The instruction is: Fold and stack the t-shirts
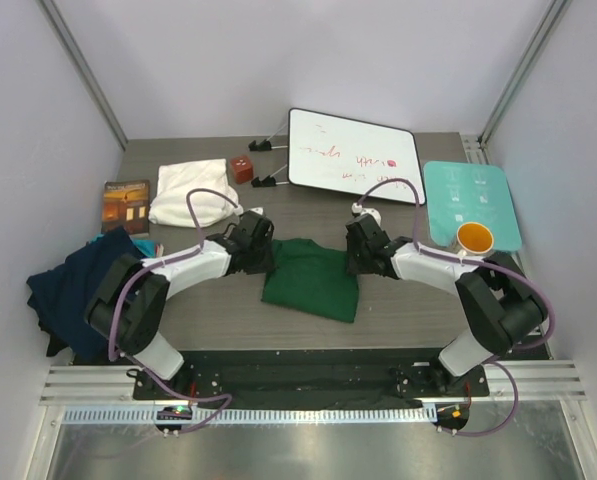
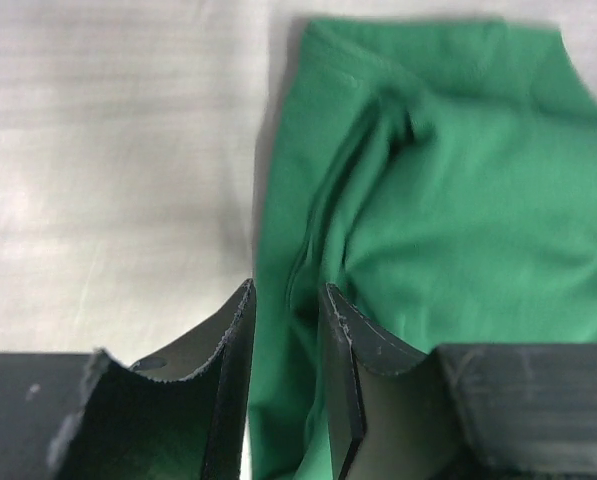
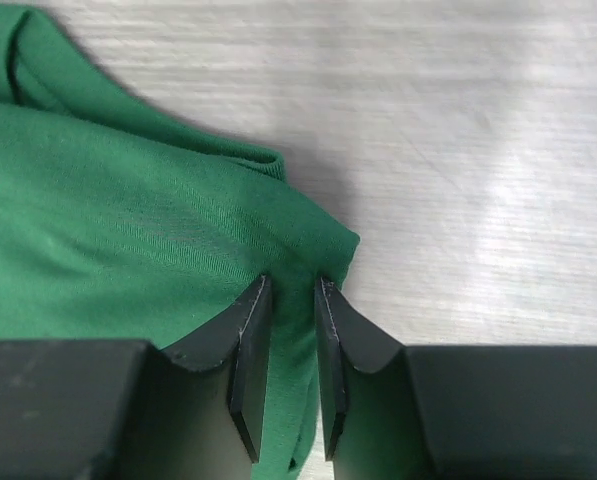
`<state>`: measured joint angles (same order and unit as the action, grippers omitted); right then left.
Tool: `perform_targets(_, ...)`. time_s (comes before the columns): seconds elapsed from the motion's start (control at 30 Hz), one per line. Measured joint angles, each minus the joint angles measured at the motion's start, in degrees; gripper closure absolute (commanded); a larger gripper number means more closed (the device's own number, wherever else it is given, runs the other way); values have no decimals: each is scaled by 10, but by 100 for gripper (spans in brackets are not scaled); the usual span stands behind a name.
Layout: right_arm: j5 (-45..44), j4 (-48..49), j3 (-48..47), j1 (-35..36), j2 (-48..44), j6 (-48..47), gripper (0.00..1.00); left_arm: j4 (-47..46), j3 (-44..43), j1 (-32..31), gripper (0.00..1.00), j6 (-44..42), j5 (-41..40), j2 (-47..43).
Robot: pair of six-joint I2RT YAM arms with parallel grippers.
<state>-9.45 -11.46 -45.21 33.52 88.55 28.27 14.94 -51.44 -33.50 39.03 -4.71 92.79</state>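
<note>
Dark green t-shirt (image 1: 311, 278) lies folded mid-table. We see left gripper (image 2: 286, 295) clamped on its far-left edge and right gripper (image 3: 293, 285) pinching its far-right corner, with cloth between both jaw pairs. Navy t-shirt (image 1: 63, 285) is bunched at the left, partly hidden by the left arm (image 1: 138, 300). Cream t-shirt (image 1: 191, 192) sits back left.

So the green t-shirt (image 2: 448, 200) takes up the right half of the frame, with a few creases near the top middle. Its left edge runs down between the left gripper (image 2: 286, 300) fingers at the bottom, pinched there. Pale table (image 2: 108, 180) fills the left.
</note>
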Motion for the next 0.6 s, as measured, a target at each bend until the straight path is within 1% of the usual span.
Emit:
perform_targets(0.07,5,-7,-22,0,17,-14,70,10,19,-6,66,5,-3,-27)
perform_targets(0.23,12,-11,-53,0,34,-30,62,29,52,-12,58,18,-12,-91)
perform_targets(0.27,14,-11,-56,0,32,-31,61,30,55,-13,54,19,-15,-100)
perform_targets(0.3,17,-13,-57,0,29,-31,61,31,58,-12,43,21,-18,-111)
perform_targets(0.37,22,-19,-57,0,17,-32,60,33,61,-12,42,20,-24,-133)
perform_targets(0.4,24,-25,-57,0,3,-32,60,32,63,-12,40,21,-25,-145)
perform_targets(0.47,28,-33,-58,0,-26,-32,59,29,66,-10,40,22,-24,-163)
perform_targets(0.53,35,-40,-60,0,-65,-31,59,18,74,-1,40,24,-11,-180)
perform_targets(0.6,44,-45,-73,0,-84,-31,59,7,83,9,40,27,2,-184)
